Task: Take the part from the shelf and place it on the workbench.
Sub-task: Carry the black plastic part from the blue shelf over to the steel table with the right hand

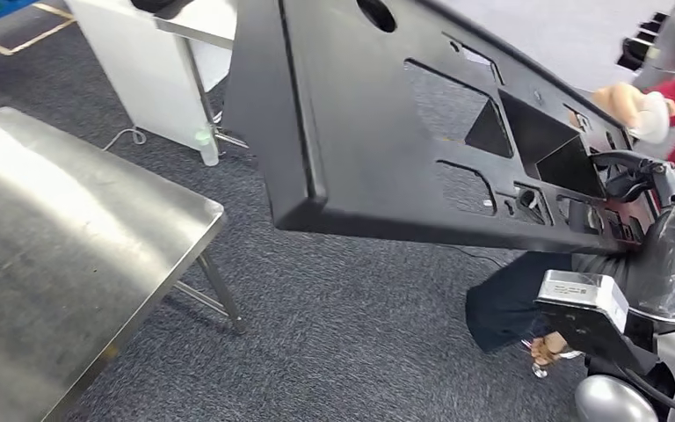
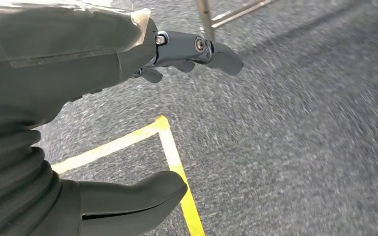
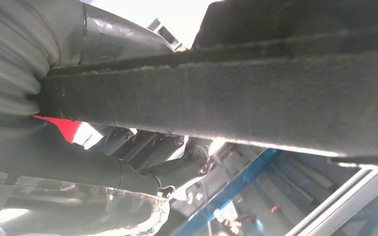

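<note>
A flat black moulded part (image 1: 378, 132) with angular cut-outs is gripped by the right hand (image 1: 637, 176); the left hand (image 2: 142, 123) is spread, holding nothing, over grey carpet (image 2: 300, 123).

Below me spreads grey speckled carpet (image 1: 352, 316) marked with yellow tape lines (image 2: 174, 157), a white cabinet (image 1: 149, 61) stands beyond it, and blue metal framing (image 3: 236, 189) rises nearby under bright overhead light.

Large black panel (image 1: 378, 132), cutouts throughout; tilted above floor
</note>
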{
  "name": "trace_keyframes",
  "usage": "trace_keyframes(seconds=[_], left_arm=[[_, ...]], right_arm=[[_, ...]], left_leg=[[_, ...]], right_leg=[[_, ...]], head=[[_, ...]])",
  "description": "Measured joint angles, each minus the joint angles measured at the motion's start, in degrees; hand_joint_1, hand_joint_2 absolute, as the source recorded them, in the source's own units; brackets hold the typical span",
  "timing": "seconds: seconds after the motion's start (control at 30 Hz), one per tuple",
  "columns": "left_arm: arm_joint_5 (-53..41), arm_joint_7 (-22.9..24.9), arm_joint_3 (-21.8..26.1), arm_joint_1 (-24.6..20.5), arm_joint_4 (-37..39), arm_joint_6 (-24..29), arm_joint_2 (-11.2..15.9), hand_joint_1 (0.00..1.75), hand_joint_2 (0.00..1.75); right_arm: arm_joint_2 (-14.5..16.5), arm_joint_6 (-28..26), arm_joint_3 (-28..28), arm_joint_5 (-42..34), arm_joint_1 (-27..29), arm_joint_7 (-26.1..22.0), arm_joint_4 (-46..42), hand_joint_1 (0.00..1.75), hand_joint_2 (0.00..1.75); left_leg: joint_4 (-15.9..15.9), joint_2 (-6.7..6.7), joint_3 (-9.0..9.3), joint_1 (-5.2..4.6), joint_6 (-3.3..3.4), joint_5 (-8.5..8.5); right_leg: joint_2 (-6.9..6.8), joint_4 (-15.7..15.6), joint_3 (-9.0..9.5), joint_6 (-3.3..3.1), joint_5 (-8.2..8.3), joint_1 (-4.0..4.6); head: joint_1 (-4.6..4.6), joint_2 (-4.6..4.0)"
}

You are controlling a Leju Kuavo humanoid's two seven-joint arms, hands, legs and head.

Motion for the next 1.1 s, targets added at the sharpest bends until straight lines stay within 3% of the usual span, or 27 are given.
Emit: trace_keyframes(seconds=[0.07, 0.13, 0.17, 0.23, 0.3, 0.37, 0.4, 0.43, 0.47, 0.53, 0.6, 0.67, 0.73, 0.8, 0.87, 0.9, 0.93, 1.0, 1.07, 1.1], left_arm=[[-0.03, 0.00, 0.02, 0.05, -0.10, 0.00, -0.09, 0.00, 1.75], [-0.08, 0.00, 0.10, 0.30, -0.20, 0.03, -0.13, 0.00, 1.75], [-0.11, 0.00, 0.16, 0.45, -0.26, 0.07, -0.17, 0.00, 1.75], [-0.15, 0.00, 0.32, 0.52, -0.41, 0.30, -0.27, 0.00, 1.75], [-0.17, 0.00, 0.46, 0.35, -0.54, 0.53, -0.32, 0.00, 1.75], [-0.17, 0.02, 0.55, 0.31, -0.56, 0.59, -0.39, 0.00, 1.75], [-0.18, 0.03, 0.62, 0.36, -0.57, 0.60, -0.43, 0.00, 1.75], [-0.21, 0.04, 0.71, 0.43, -0.59, 0.63, -0.46, 0.00, 1.75], [-0.25, 0.04, 0.80, 0.49, -0.67, 0.66, -0.46, 0.00, 1.75], [-0.35, 0.04, 0.92, 0.48, -0.86, 0.69, -0.54, 0.00, 1.75], [-0.41, 0.03, 0.95, 0.39, -1.00, 0.70, -0.62, 0.00, 1.75], [-0.43, 0.04, 0.96, 0.38, -1.05, 0.70, -0.68, 0.00, 1.75], [-0.43, 0.03, 0.97, 0.39, -1.10, 0.72, -0.79, 0.00, 1.75], [-0.43, 0.02, 0.99, 0.29, -1.22, 0.74, -0.83, 0.00, 1.75], [-0.43, 0.03, 0.99, 0.22, -1.32, 0.73, -0.85, 0.00, 1.75], [-0.43, 0.04, 1.00, 0.24, -1.34, 0.72, -0.88, 0.00, 1.75], [-0.44, 0.04, 1.00, 0.28, -1.34, 0.70, -0.91, 0.00, 1.75], [-0.46, 0.04, 1.02, 0.33, -1.37, 0.63, -0.95, 0.00, 1.75], [-0.48, 0.04, 1.03, 0.36, -1.43, 0.50, -1.00, 0.00, 1.75], [-0.49, 0.04, 1.05, 0.43, -1.47, 0.43, -1.03, 0.00, 1.75]], right_arm=[[0.01, 0.05, 0.11, -0.01, -0.39, -0.01, 0.16, 1.75, 1.75], [0.08, 0.05, 0.19, -0.03, -0.73, 0.01, 0.35, 1.75, 1.75], [0.14, 0.03, 0.20, -0.08, -0.91, 0.03, 0.43, 1.75, 1.75], [0.27, -0.10, 0.21, -0.31, -1.09, 0.03, 0.48, 1.75, 1.75], [0.37, -0.38, 0.19, -0.84, -1.04, -0.04, 0.46, 1.75, 1.75], [0.45, -0.98, 0.10, -1.81, -0.79, -0.43, 0.45, 1.75, 1.75], [0.49, -1.45, -0.02, -2.41, -0.58, -0.73, 0.45, 1.75, 1.75], [0.51, -1.92, -0.21, -2.95, -0.30, -1.01, 0.43, 1.75, 1.75], [0.53, -2.33, -0.48, -3.35, 0.02, -1.22, 0.36, 1.75, 1.75], [0.53, -2.83, -1.08, -3.68, 0.59, -1.38, 0.01, 1.75, 1.75], [0.47, -3.01, -1.44, -3.85, 0.90, -1.48, -0.42, 1.75, 1.75], [0.40, -3.09, -1.54, -3.95, 0.98, -1.61, -0.69, 1.75, 1.75], [0.33, -3.14, -1.70, -3.97, 1.13, -1.70, -0.89, 1.75, 1.75], [0.19, -3.21, -2.08, -4.02, 1.47, -1.78, -1.01, 1.75, 1.75], [0.11, -3.24, -2.36, -4.05, 1.91, -1.81, -1.02, 1.75, 1.75], [0.11, -3.24, -2.41, -4.05, 2.09, -1.81, -1.01, 1.75, 1.75], [0.11, -3.25, -2.43, -4.04, 2.22, -1.81, -1.01, 1.75, 1.75], [0.08, -3.27, -2.45, -3.96, 2.41, -1.84, -1.03, 1.75, 1.75], [-0.07, -3.30, -2.46, -3.90, 2.75, -1.97, -1.15, 1.75, 1.75], [-0.15, -3.31, -2.45, -3.91, 2.90, -2.05, -1.24, 1.75, 1.75]], left_leg=[[0.08, -1.35, -0.21, -0.12, -0.29, -0.03], [-0.04, -2.41, -0.57, -0.06, -0.78, 0.07], [0.04, -2.28, -0.69, 0.02, -1.04, 0.01], [2.24, 0.61, -1.77, -0.09, -1.71, -1.52], [8.72, 4.22, -5.03, 0.01, -2.36, -4.96], [15.20, 5.20, -8.57, 0.45, -2.89, -7.24], [15.91, 5.42, -9.11, 0.68, -3.10, -6.88], [14.38, 5.74, -8.43, 0.89, -3.26, -5.53], [10.90, 6.51, -6.62, 1.05, -3.38, -3.56], [3.51, 9.44, -2.62, 1.03, -3.29, -0.71], [0.70, 10.65, -1.19, 0.71, -2.61, -0.20], [0.55, 9.06, -1.23, 0.51, -1.58, -0.09], [0.18, 7.64, -0.98, 0.58, -0.59, 0.23], [0.01, 6.18, -0.90, 0.63, 0.09, 0.44], [0.03, 4.42, -1.00, 0.46, 0.33, 0.48], [0.04, 3.47, -1.00, 0.36, 0.36, 0.49], [0.05, 2.54, -0.93, 0.29, 0.37, 0.49], [0.06, 0.80, -0.72, 0.28, 0.33, 0.50], [0.16, -0.67, -0.81, 0.14, 0.01, 0.52], [0.19, -1.24, -0.99, 0.13, -0.24, 0.59]], right_leg=[[1.37, -5.06, 2.18, -0.51, 1.97, 0.18], [0.76, -5.77, 2.57, -1.21, 2.24, 0.40], [0.23, -5.94, 2.69, -1.52, 2.36, 0.24], [-1.03, -6.35, 3.04, -2.35, 2.44, -0.17], [-2.47, -6.50, 3.29, -3.04, 2.24, -0.23], [-3.95, -6.48, 3.38, -3.31, 2.08, -0.19], [-4.67, -6.47, 3.45, -3.31, 1.98, -0.24], [-5.37, -6.46, 3.58, -3.19, 1.87, -0.33], [-6.04, -6.44, 3.82, -2.98, 1.69, -0.41], [-7.21, -6.32, 4.34, -2.24, 1.17, -0.14], [-8.27, -6.34, 4.84, -1.52, 0.75, 0.33], [-9.25, -6.59, 5.31, -0.86, 0.53, 0.40], [-7.35, -5.01, 4.90, -0.58, -0.71, 0.20], [-3.72, 1.16, 2.06, -1.06, -3.70, 0.02], [-2.27, 8.60, -1.86, -1.34, -6.27, 0.08], [-2.10, 10.11, -2.86, -1.18, -6.40, 0.14], [-1.97, 9.23, -2.73, -0.87, -5.54, 0.16], [-0.49, 1.70, 0.35, -0.25, -1.89, 0.15], [1.64, -4.85, 3.16, -0.48, 0.85, 0.31], [2.21, -6.06, 3.69, -0.80, 1.33, 0.46]], head=[[-0.02, 0.00], [-0.02, 0.00], [-0.04, 0.00], [-0.18, 0.00], [-0.30, 0.00], [-0.30, 0.00], [-0.30, 0.00], [-0.31, 0.00], [-0.31, 0.00], [-0.29, 0.00], [-0.12, 0.00], [0.02, 0.00], [0.08, 0.00], [0.18, 0.00], [0.23, 0.00], [0.24, 0.00], [0.24, 0.00], [0.25, 0.00], [0.24, 0.00], [0.22, 0.00]])
